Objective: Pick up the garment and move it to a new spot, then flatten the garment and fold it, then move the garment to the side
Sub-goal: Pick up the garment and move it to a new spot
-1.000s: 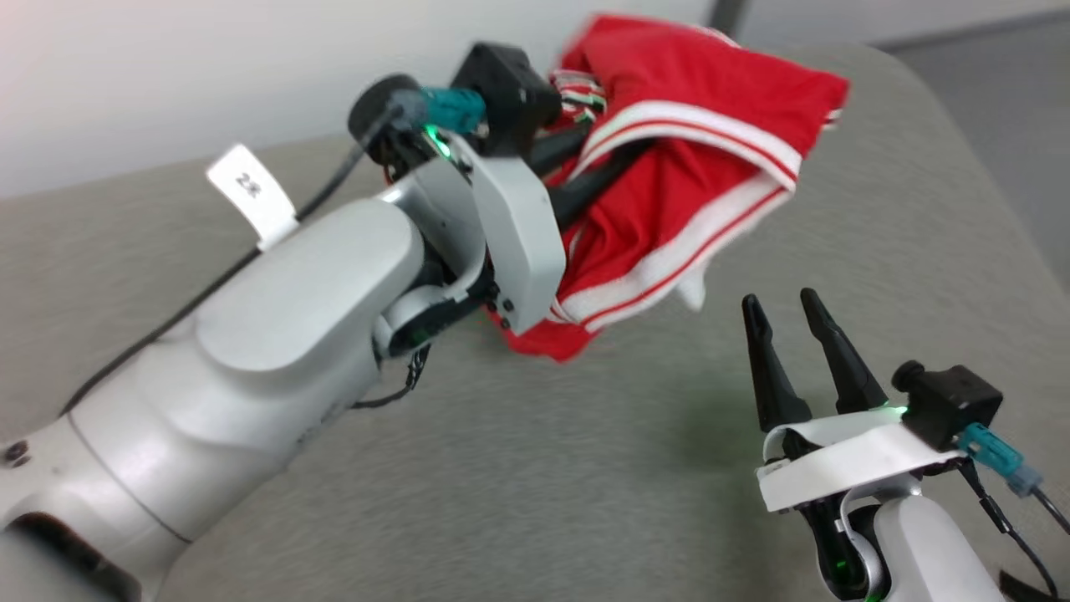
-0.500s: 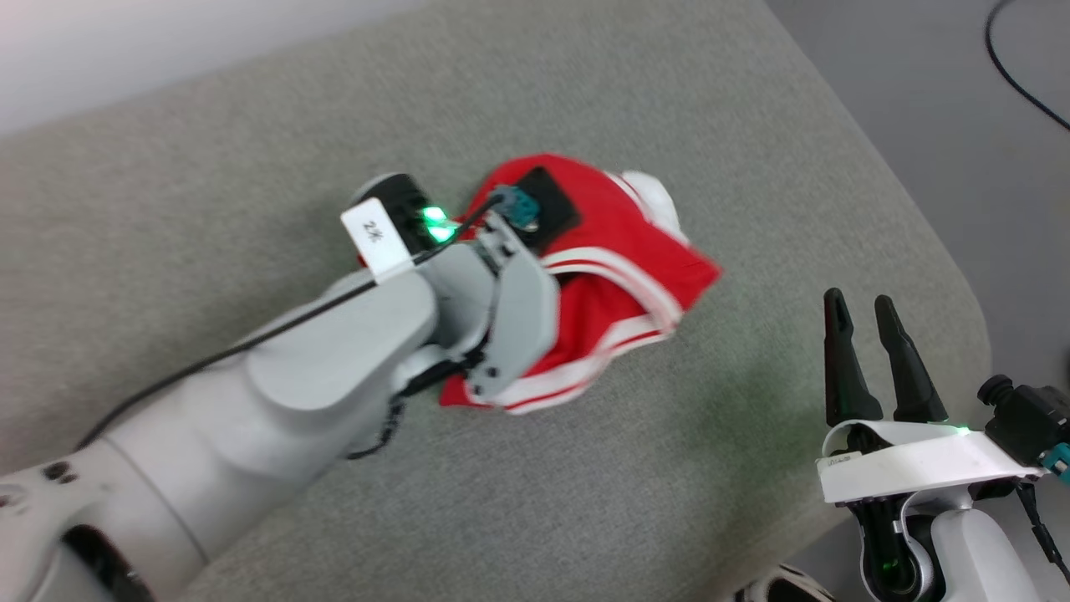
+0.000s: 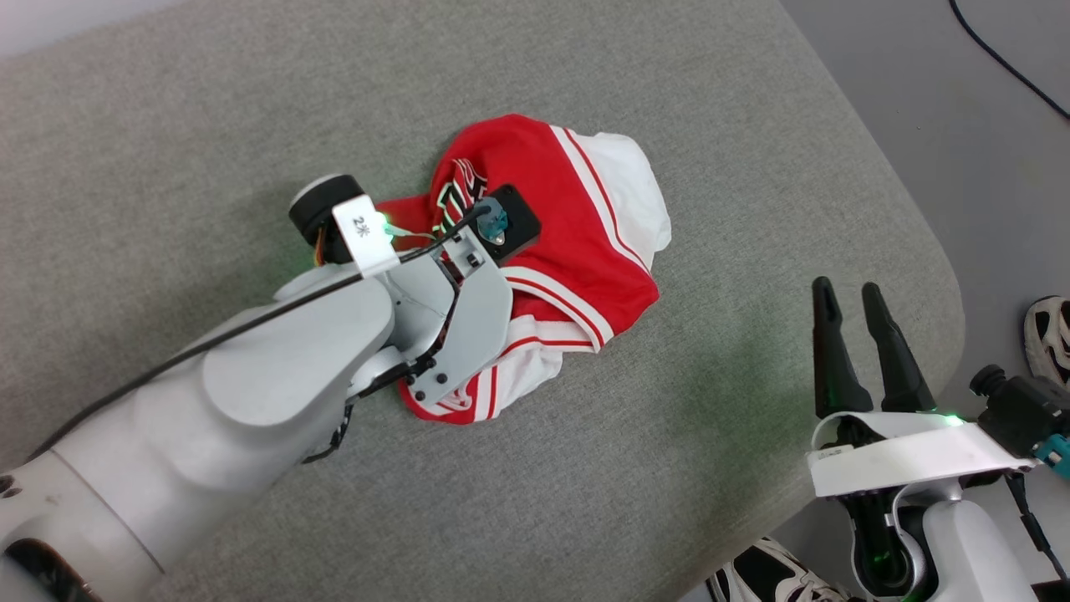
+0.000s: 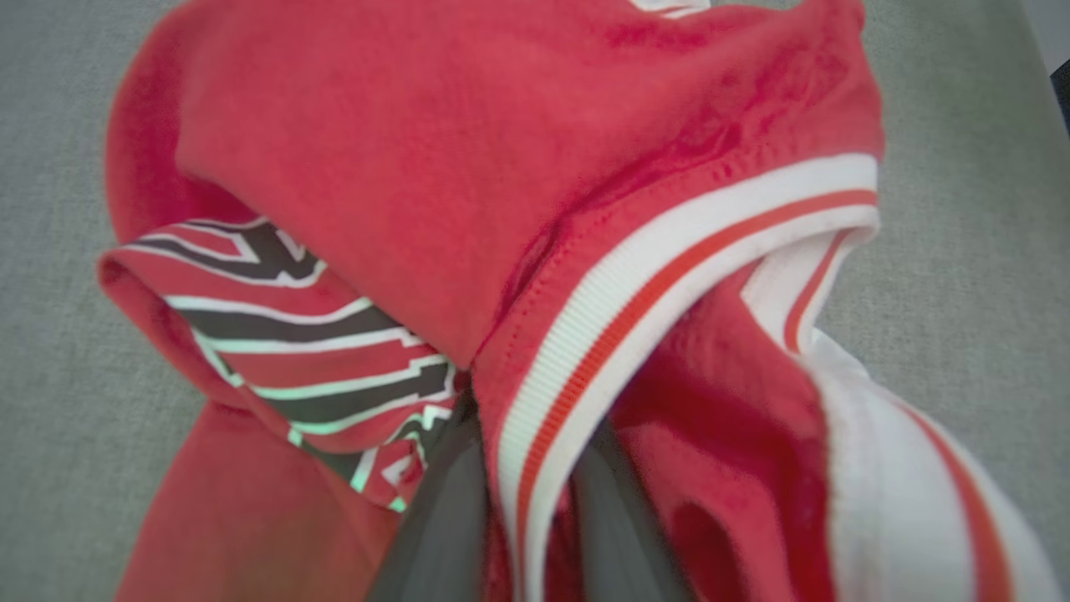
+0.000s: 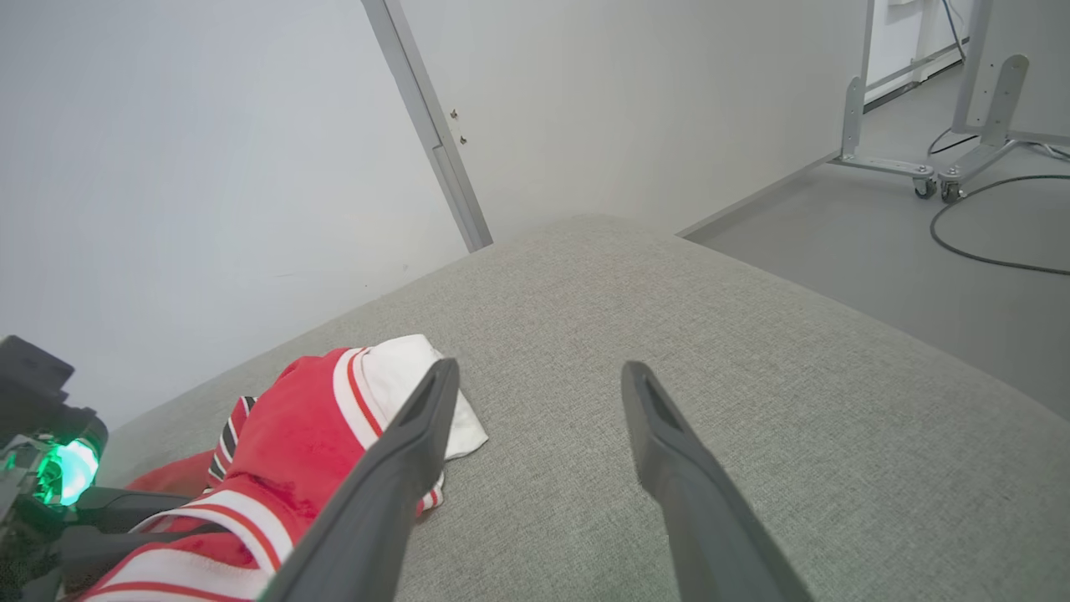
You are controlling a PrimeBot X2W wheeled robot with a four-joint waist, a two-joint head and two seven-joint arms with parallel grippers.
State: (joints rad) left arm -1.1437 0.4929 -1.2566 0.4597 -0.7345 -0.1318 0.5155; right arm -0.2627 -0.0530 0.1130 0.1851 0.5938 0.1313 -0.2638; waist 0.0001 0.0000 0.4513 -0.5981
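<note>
The grey cushion (image 3: 209,125) carries the whole job, and its rounded right edge drops to the floor (image 3: 961,125), so a long sideways drag could pull cloth over that edge. The jersey (image 3: 577,251) lies near the middle of the cushion in a crumpled heap, with red cloth, white cloth and striped trim all folded over one another. The left end effector (image 4: 527,502) is clamped on a band of that trim, one dark finger on each side of it. With such a narrow pinch, I judge the trim could slip out on a lift. A pull from this one point would probably drag the heap rather than spread it. The right end effector (image 3: 847,294) stands well apart from the jersey near the cushion's right edge, its fingers spread and holding nothing. Two shoes (image 3: 1049,334) sit on the floor close beside that arm, so a wide swing could meet a person. Nothing here serves as a container; the jersey rests directly on the cushion.
</note>
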